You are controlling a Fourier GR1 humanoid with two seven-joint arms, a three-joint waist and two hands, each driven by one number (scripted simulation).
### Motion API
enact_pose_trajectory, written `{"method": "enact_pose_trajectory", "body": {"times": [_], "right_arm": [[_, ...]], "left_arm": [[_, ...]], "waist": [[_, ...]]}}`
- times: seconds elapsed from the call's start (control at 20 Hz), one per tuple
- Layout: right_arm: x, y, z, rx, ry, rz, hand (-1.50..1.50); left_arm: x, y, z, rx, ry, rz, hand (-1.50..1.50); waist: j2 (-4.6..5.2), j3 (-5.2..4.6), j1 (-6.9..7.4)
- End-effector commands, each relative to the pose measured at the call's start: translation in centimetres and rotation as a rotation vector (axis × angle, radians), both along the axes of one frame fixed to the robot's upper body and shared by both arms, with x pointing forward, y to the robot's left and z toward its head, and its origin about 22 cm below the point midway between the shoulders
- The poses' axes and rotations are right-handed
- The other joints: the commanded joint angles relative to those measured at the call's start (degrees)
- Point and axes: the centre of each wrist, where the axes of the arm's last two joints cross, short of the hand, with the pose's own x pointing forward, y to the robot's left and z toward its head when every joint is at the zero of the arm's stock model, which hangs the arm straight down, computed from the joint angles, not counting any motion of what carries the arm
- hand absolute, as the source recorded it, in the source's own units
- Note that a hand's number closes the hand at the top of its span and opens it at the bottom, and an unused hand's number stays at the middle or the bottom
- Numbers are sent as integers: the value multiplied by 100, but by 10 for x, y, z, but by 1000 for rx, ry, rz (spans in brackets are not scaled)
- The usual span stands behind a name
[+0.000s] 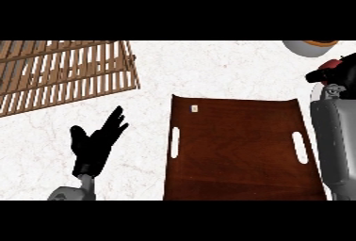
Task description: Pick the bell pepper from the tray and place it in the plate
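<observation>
Two hands are showing over the counter (208,70). The right hand (335,75) is curling round the bell pepper (336,60) at the counter's far right part, just beside the plate (299,48); only a small red part is peeking out. The left hand (97,141) is resting open, left of the tray (236,155). I am judging the pepper light, hollow and smooth-skinned, perhaps a little slippery, so wrapping its wide body is seeming safer than pinching the stem.

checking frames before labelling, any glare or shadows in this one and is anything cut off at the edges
Head view: no hard glare on the tray; no cast shadow shows under the left robot hand; the plate is cut by the top edge; the right robot hand, curled on the red bell pepper, runs off the right edge.
</observation>
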Motion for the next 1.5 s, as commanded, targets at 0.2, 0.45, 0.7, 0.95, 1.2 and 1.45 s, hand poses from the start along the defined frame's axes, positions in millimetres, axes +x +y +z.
{"method": "enact_pose_trajectory", "body": {"times": [0.2,0.45,0.7,0.95,1.2,1.45], "right_arm": [[15,-21,38,-23,-344,-359,150],[11,-35,35,-79,-453,-441,150],[8,-53,11,-161,-421,-544,150],[-15,-83,-25,-225,-433,-627,150],[-23,-93,-43,-244,-458,-646,150],[-30,-130,-46,-246,-458,-674,150]], "left_arm": [[2,-6,-2,13,26,-23,0],[-2,-9,-7,1,48,-10,0],[-2,4,-8,15,44,11,0],[-9,4,-13,17,54,31,0],[-3,14,-9,7,62,72,0],[-8,16,-18,21,81,80,0]], "waist": [[18,19,157],[-37,27,45],[-55,23,-24],[-122,36,-253],[-177,31,-352],[-190,30,-397]]}}
